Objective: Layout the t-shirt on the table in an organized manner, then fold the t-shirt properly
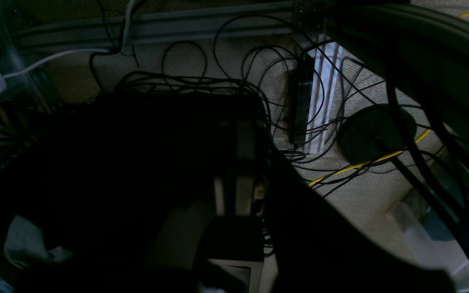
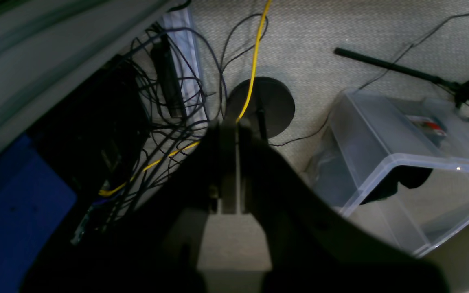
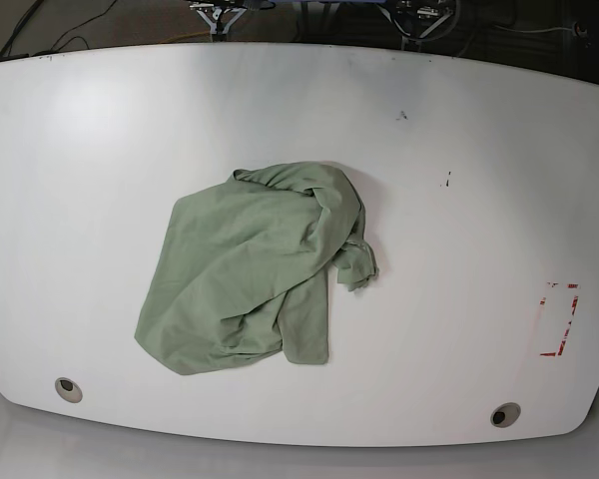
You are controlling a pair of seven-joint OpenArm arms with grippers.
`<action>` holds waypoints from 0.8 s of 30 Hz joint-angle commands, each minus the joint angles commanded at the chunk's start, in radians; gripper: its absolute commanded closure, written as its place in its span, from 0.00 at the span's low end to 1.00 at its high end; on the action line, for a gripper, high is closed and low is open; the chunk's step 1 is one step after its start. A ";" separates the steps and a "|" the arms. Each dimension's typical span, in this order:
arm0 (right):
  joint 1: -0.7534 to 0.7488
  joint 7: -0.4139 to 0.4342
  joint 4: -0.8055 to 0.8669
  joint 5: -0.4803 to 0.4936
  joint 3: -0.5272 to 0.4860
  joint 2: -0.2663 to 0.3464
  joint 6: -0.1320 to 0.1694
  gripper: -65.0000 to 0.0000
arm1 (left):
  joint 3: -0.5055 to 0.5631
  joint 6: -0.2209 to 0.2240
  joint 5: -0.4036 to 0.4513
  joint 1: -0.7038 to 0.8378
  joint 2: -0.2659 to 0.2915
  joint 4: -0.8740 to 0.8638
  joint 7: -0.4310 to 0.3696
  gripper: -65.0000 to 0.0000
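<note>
- Lying crumpled near the middle of the large white smooth tabletop [image 3: 100, 130], the pale sage-green short-sleeved cloth t-shirt [image 3: 250, 269] is bunched toward its far-right side, with a flatter panel spreading toward the near-left corner.
- Both grippers show at the table's far edge in the base view; both wrist cameras look down at the carpeted floor and black cables [image 1: 234, 73], off the table.
- The right gripper [image 2: 229, 171] appears closed, its dark fingers [image 2: 222, 162] meeting with nothing held.
- The left gripper is too dark to judge.
- Spreading should probably begin by pinching a single layer at two separated hem or shoulder points, then drawing them apart.
</note>
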 joint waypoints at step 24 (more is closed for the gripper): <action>0.001 -0.005 -0.009 -0.004 -0.001 -0.002 0.000 1.00 | -0.002 -0.001 -0.003 -0.002 0.001 -0.002 0.002 0.98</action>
